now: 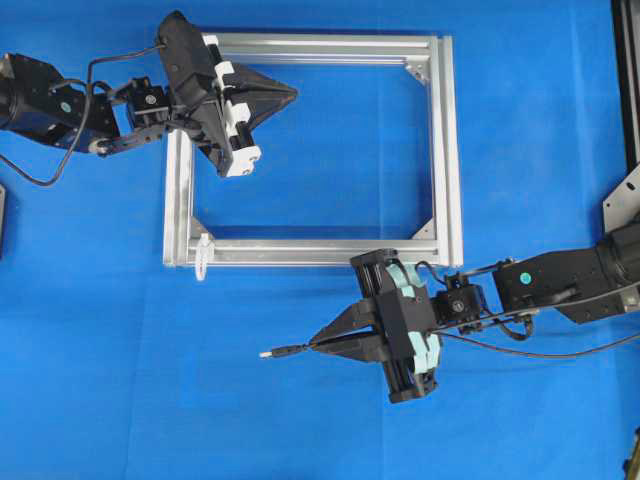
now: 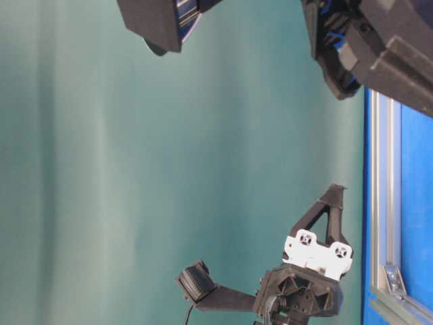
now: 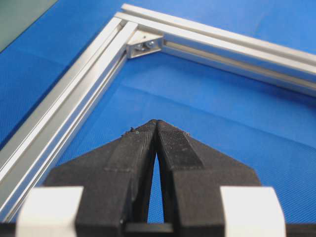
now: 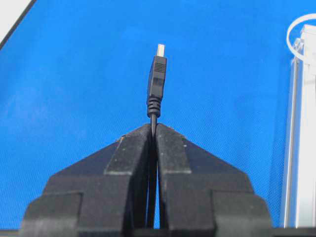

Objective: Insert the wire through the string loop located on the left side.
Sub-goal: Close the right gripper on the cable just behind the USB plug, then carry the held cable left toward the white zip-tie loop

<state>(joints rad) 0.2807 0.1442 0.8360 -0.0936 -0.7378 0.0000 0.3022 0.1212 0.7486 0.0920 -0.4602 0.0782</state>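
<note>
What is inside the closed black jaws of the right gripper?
The right gripper pinches the thin black wire; its slim plug with the silvery tip sticks out in front. The stretch of wire between the fingers is mostly covered.

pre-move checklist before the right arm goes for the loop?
1. Right gripper shut on the wire: ok.
2. Plug sticks out past the fingertips, straight: ok.
3. String loop in view on the frame, near its bottom-left corner: ok.
4. Plug lined up with the loop: not ok, it sits below and to the right in the overhead view.
5. Left gripper shut, empty, away from the loop: ok.
6. Wire slack behind the gripper: cannot tell.
</note>
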